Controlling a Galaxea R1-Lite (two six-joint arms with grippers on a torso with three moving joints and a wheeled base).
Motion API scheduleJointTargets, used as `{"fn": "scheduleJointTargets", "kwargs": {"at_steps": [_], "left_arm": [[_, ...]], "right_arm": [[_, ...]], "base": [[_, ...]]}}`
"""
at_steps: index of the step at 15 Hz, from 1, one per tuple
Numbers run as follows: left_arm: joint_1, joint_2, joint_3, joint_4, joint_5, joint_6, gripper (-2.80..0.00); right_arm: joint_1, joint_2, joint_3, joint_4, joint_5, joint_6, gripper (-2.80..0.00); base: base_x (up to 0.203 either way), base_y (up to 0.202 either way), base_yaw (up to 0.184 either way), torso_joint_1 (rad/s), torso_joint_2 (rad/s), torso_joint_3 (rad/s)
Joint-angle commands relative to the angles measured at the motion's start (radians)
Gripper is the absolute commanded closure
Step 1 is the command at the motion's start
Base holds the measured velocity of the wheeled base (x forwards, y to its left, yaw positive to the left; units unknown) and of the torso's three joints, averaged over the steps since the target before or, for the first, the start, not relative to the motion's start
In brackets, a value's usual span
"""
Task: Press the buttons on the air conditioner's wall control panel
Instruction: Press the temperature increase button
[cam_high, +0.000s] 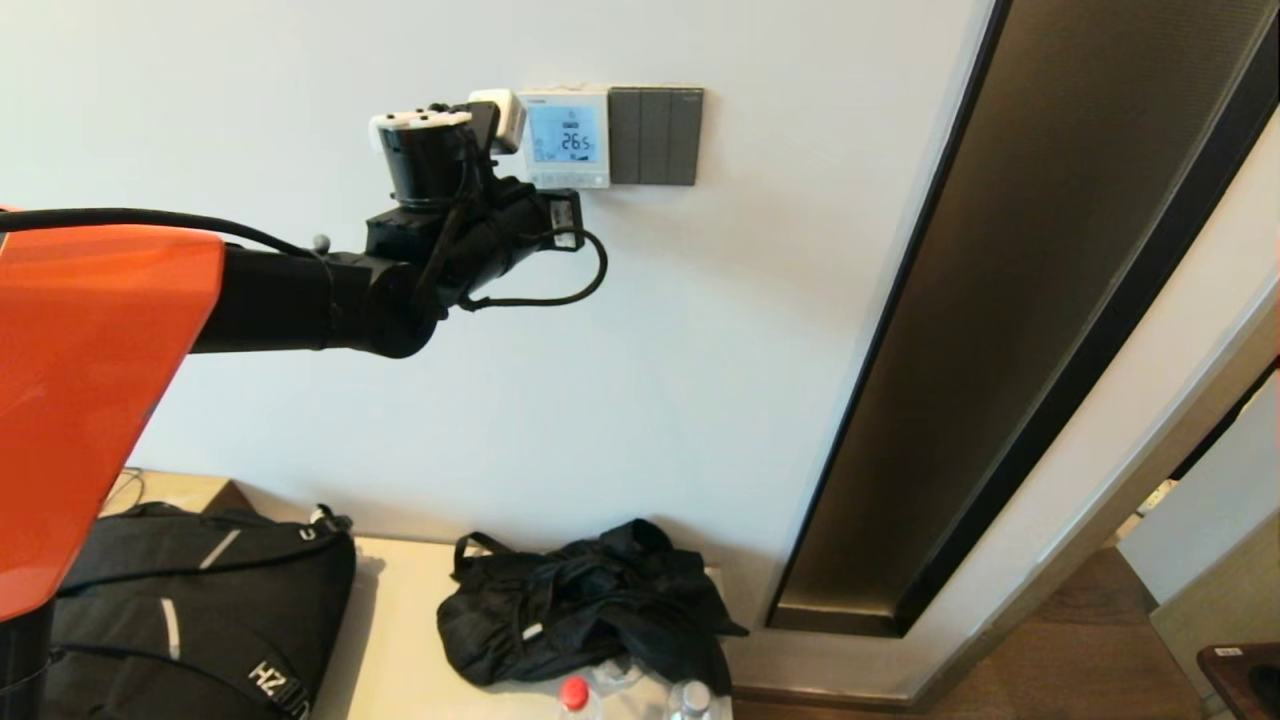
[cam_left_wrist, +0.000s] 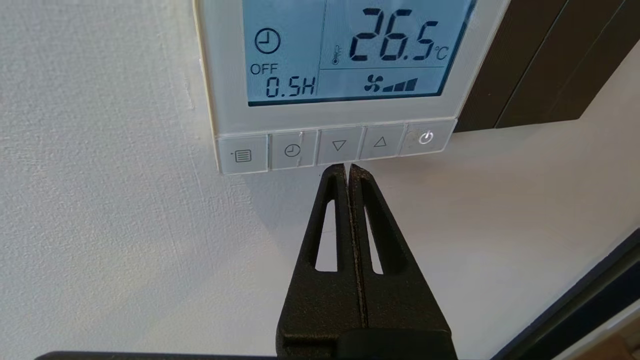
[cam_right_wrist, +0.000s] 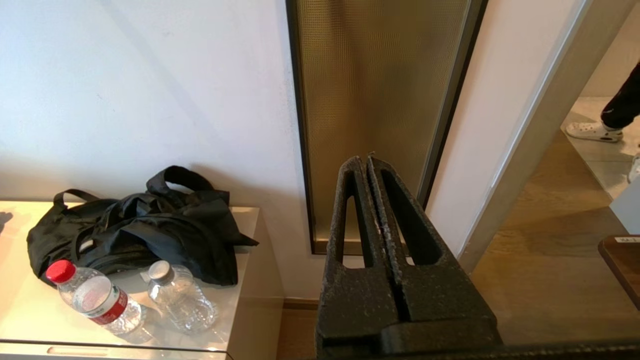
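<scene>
Left gripper (cam_left_wrist: 348, 167), head view: the arm is raised to the wall, its wrist hiding the near edge of the control panel (cam_high: 567, 137), whose lit display reads 26.5; the fingertips are not visible from here. Dark switch plates (cam_high: 656, 136) adjoin the panel on its far side. A black backpack (cam_high: 190, 600) and a crumpled black bag (cam_high: 590, 615) lie on the cabinet far below.

Left wrist view: the fingers are pressed together into one blunt point, probably so that a single key can be struck. The tip sits just beyond the button row's lower edge, between the down-arrow button (cam_left_wrist: 339, 145) and up-arrow button (cam_left_wrist: 380, 143); contact cannot be confirmed. Menu, timer and power keys flank these.

Right wrist view: the right gripper (cam_right_wrist: 369, 161) is likewise clenched on nothing and parked low, well apart from the panel, facing a brass-toned wall inset (cam_right_wrist: 372, 100), with two water bottles (cam_right_wrist: 95, 302) on the cabinet.
</scene>
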Motion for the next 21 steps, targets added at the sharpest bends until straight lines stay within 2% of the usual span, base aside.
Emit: {"fn": "scheduleJointTargets", "kwargs": {"at_steps": [1,4,6,21], "left_arm": [[0.000,-0.016,0.022,-0.013,0.000,-0.002,0.00],[-0.002,-0.049,0.095,-0.032,0.000,-0.001,0.00],[-0.002,-0.057,0.099,-0.039,-0.002,0.002,0.00],[0.000,0.006,-0.008,-0.003,-0.003,0.004,0.00]], "right_arm": [[0.000,0.000,0.000,0.000,0.000,-0.001,0.00],[0.000,0.000,0.001,0.000,0.000,-0.001,0.00],[0.000,0.000,0.001,0.000,0.000,-0.002,0.00],[0.000,0.000,0.000,0.000,0.000,0.001,0.00]], "base": [[0.000,0.000,0.000,0.000,0.00,0.000],[0.000,0.000,0.000,0.000,0.00,0.000],[0.000,0.000,0.000,0.000,0.00,0.000],[0.000,0.000,0.000,0.000,0.00,0.000]]}}
